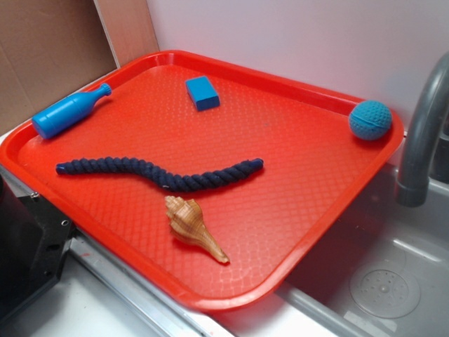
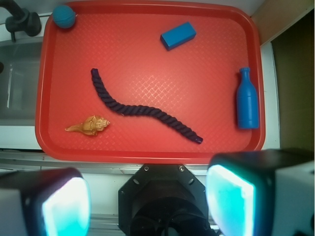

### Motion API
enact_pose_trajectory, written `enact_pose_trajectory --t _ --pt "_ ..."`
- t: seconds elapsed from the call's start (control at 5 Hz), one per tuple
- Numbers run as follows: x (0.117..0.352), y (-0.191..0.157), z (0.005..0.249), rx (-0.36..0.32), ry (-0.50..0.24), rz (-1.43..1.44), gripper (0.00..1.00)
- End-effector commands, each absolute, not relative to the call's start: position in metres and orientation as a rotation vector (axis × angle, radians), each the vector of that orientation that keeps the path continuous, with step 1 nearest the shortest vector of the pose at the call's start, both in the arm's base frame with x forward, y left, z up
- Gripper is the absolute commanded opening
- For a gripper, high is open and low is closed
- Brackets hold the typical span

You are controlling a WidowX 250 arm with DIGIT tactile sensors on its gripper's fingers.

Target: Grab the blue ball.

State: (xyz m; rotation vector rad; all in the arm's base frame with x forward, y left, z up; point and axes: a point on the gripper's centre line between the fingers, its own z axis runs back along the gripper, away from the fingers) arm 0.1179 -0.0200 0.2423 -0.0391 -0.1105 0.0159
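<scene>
A: Target? Where is it?

B: Small teal-blue round ball with a bumpy dimpled rubbery-looking surface [image 1: 370,119]. It sits in one corner of the red plastic tray with a diamond-embossed floor [image 1: 295,182], right against the raised rim. That's the corner nearest the grey curved faucet pipe [image 1: 421,140]. In the wrist view the ball [image 2: 64,16] is at the top-left corner of the tray [image 2: 147,44].

A: Long axis, heading?

B: It's a sphere, so no long axis. Only cue is a curved groove across its face; in the exterior view it arcs roughly from upper left down to the right.

A: Gripper?

B: The gripper [image 2: 147,196] is visible in the wrist view only, at the bottom edge. Two black-and-grey fingers with glowing cyan pads [image 2: 64,209], spread wide apart, nothing between them. It's off the tray, beyond the rim opposite the ball's side, well apart from the ball.

A: Other stuff, quick.

B: Flat blue rectangular block [image 1: 203,93], smooth with hard edges, near the same rim as the ball but well along from it. Blue bottle-shaped plastic toy [image 1: 66,112], lying on its side at the end of the tray away from the ball. Dark navy twisted rope [image 1: 161,172], braided and wavy, stretched across the middle. Tan spiral seashell with ridged whorls and a pointed tip [image 1: 193,228], just beside the rope, not touching it. Metal sink basin [image 1: 386,288] under the faucet, next to the tray.
</scene>
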Motion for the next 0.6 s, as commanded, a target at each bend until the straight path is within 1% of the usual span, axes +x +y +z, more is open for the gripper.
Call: enact_pose_trajectory --t 0.0,0.2,0.4 --pt "0.118 -0.020 0.242 -0.039 -0.110 0.016 1.00" --pt "0.125 -0.023 0.243 0.006 -0.179 -0.066 1.00" --pt "0.132 -0.028 0.241 0.040 -0.213 -0.152 1.00"
